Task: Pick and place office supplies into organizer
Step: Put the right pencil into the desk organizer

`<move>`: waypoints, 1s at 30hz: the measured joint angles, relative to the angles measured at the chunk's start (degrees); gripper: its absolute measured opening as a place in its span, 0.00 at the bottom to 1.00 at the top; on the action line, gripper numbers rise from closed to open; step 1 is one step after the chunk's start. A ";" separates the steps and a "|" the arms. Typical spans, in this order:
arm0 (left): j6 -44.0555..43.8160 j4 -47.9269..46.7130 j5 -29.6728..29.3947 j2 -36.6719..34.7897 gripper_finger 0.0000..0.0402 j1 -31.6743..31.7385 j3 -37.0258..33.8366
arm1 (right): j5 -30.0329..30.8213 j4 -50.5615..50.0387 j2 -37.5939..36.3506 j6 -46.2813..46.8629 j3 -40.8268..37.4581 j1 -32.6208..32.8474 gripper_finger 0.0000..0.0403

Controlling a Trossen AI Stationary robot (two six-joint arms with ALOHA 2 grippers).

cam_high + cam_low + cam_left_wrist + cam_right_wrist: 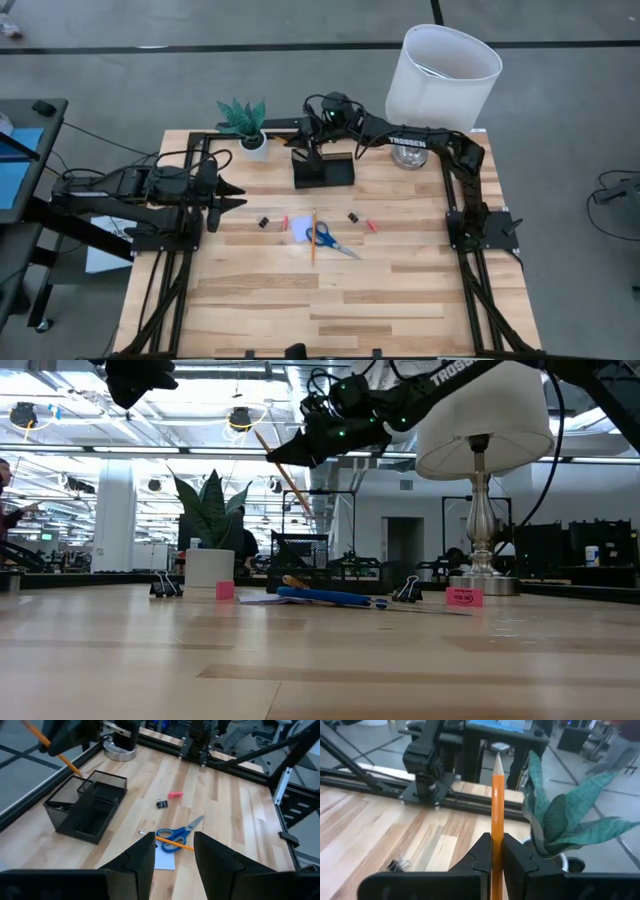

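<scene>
My right gripper (306,140) hangs over the far middle of the table, shut on a wooden pencil (285,472). The pencil's lower end (77,770) is just above the taller compartment of the black mesh organizer (322,170). On the wood lie blue-handled scissors (330,240), a second pencil (313,236), a pale note pad (302,230), two black binder clips (264,221) (353,216) and two small red bits (373,226). My left gripper (172,855) waits at the table's left side, raised and open, with nothing between its fingers. My right gripper pinches the pencil's shaft (497,827) between its two fingers (520,860). The sharpened tip (497,757) sticks out past the fingers. The pencil is lifted clear and tilted, tip uppermost, its lower end over the organizer.
A white pot with a green plant (252,140) stands left of the organizer. A lamp with a white shade (442,65) stands at the far right corner. Black frame rails (465,250) run along the table's sides. Bare wood (340,310) fills the near half.
</scene>
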 joint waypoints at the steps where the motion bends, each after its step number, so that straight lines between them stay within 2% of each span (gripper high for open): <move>1: -0.11 -0.01 -0.43 -0.01 0.31 0.00 0.00 | -0.03 1.16 0.00 0.26 -0.81 -0.09 0.05; 16: -0.13 -0.01 -1.52 0.01 0.31 0.00 0.00 | -1.81 4.44 0.61 1.70 -1.65 -1.22 0.05; 22: -1.09 -0.03 -1.64 0.01 0.31 0.01 0.00 | -4.66 12.03 5.92 8.99 -1.74 -1.66 0.05; 30: -1.39 -0.60 -1.66 -0.01 0.31 0.01 0.00 | -5.71 11.36 6.27 10.72 -1.54 -2.81 0.05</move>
